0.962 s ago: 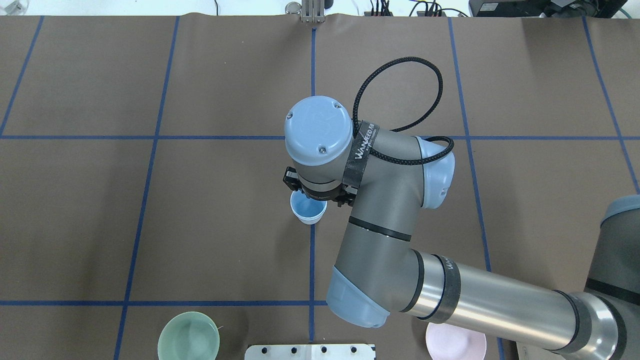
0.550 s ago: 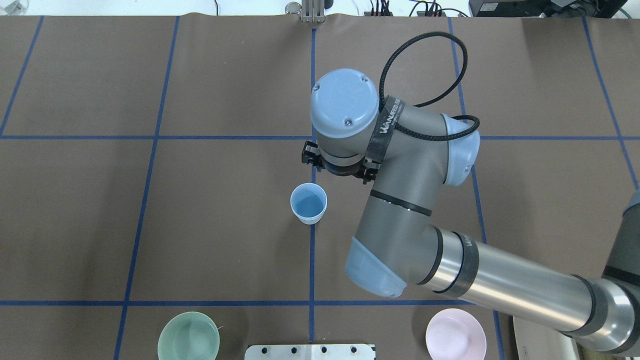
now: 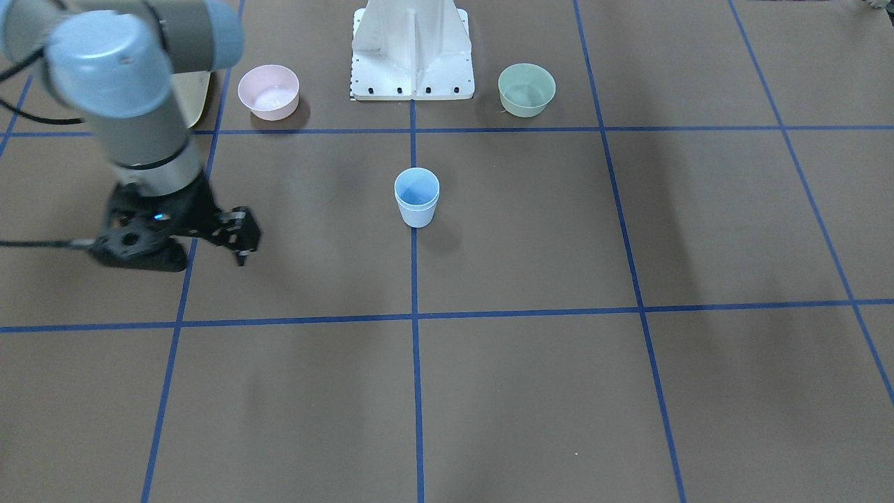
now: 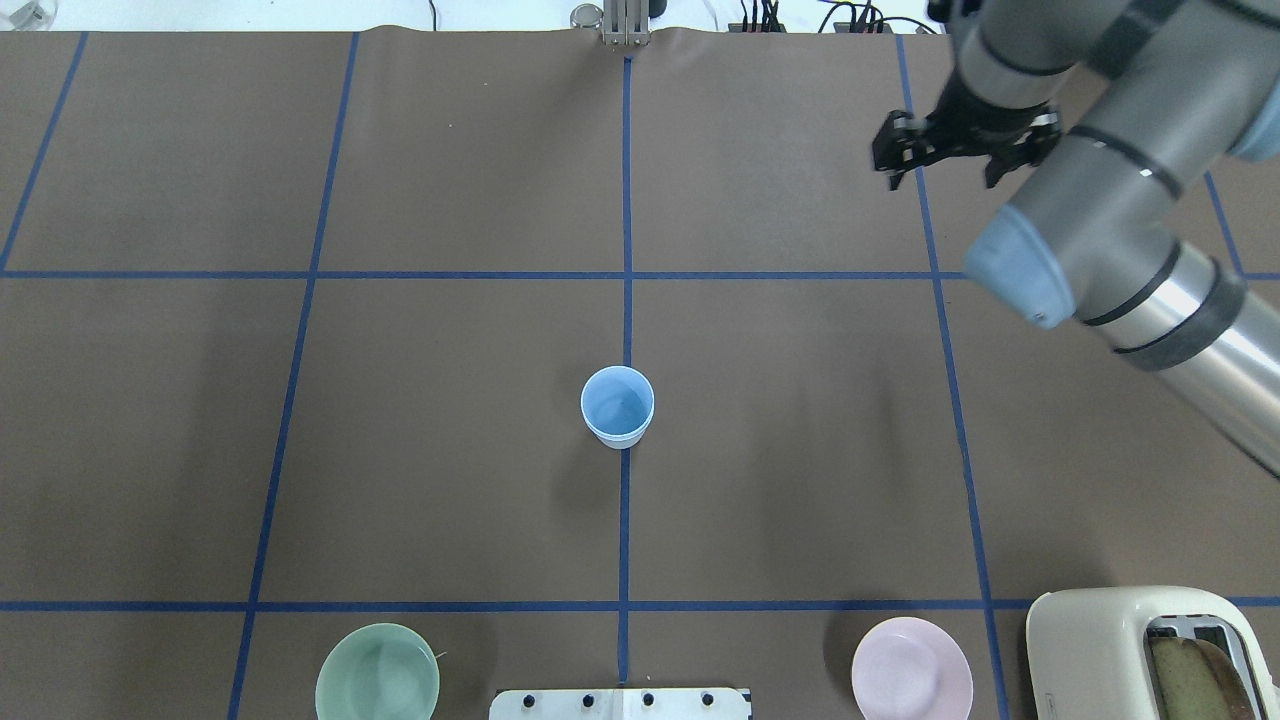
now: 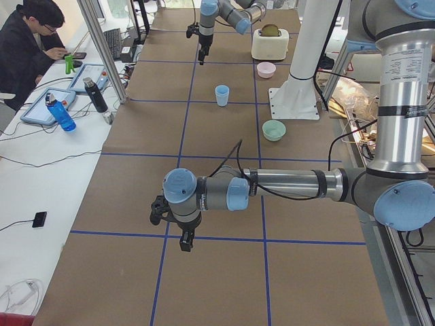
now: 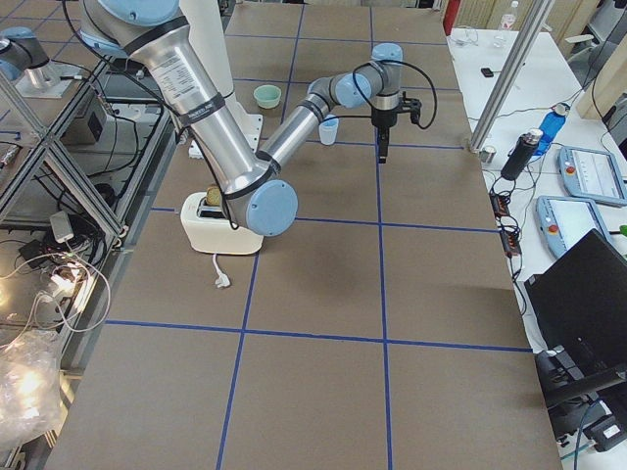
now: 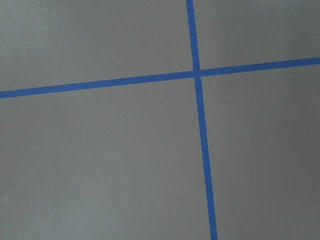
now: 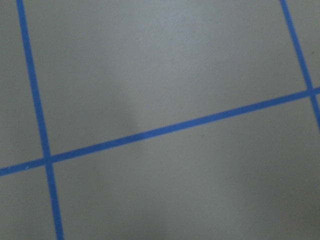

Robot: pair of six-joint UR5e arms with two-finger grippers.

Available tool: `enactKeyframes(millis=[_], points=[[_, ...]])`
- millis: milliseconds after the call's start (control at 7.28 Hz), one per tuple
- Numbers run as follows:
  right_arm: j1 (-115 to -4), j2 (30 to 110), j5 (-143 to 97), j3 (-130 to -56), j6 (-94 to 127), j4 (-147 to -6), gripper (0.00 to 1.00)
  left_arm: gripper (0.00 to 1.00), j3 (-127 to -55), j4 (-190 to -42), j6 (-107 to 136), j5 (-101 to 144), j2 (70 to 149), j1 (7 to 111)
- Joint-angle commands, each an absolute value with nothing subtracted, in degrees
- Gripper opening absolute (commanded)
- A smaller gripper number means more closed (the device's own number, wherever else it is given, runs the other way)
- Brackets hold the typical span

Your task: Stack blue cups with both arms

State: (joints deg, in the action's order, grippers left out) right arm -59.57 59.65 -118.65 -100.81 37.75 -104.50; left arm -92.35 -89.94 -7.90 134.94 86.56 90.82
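Right gripper (image 4: pixel 945 165): released, its two fingers spread wide with nothing between them and nothing touched. It hangs fingers-down above the table, off toward the robot's right end and well apart from the cups.
Right arm (image 4: pixel 1100 230): comes in from the robot-side edge on the right, with the wrist raised.
Left gripper (image 5: pixel 185 239): hangs fingers-down above the table toward the robot's left end. It shows only from the side, so I cannot tell whether it is spread or clenched.
Left arm (image 5: pixel 292 185): stretched out low and nearly level over the table.
Blue cups (image 4: pixel 617 405): upright in the middle of the table on the centre tape line. The doubled rim shows one nested inside the other, and no gripper touches them.
Table (image 4: pixel 450 450): brown covering marked with a grid of blue tape.
Base mount (image 4: pixel 620 703): white, at the middle of the robot-side edge.
Green bowl (image 4: pixel 377 685): near the robot-side edge, on the left of the mount.
Pink bowl (image 4: pixel 910 680): near the same edge, on the right of the mount.
Toaster (image 4: pixel 1100 640): cream, beside the pink bowl further right, with a slice in its slot.
Wrist views: only brown covering and crossing tape.
Room: a person (image 5: pixel 27 34) in dark clothes sits at a white bench (image 5: pixel 41 183) along the table's far edge. A blue bottle (image 5: pixel 61 114) and a dark bottle (image 5: pixel 95 95) stand on it.
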Motion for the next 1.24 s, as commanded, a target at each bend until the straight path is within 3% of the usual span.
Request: enactKeyframes(millis=[0, 687, 1099], points=[[-73.60, 69.39, -123.13, -96.78, 8.81, -104.06, 1.00, 0.99, -92.81, -91.05, -8.17, 134.91, 86.31, 90.79], [-87.97, 91.98, -123.66, -100.01, -1.41, -100.92, 1.00, 0.99, -92.90, -91.32, -8.17, 135.00, 86.22, 90.88], [-88.15, 96.42, -127.52, -100.90, -1.23, -93.60, 1.00, 0.99, -92.90, -91.32, -8.17, 135.00, 86.22, 90.79]])
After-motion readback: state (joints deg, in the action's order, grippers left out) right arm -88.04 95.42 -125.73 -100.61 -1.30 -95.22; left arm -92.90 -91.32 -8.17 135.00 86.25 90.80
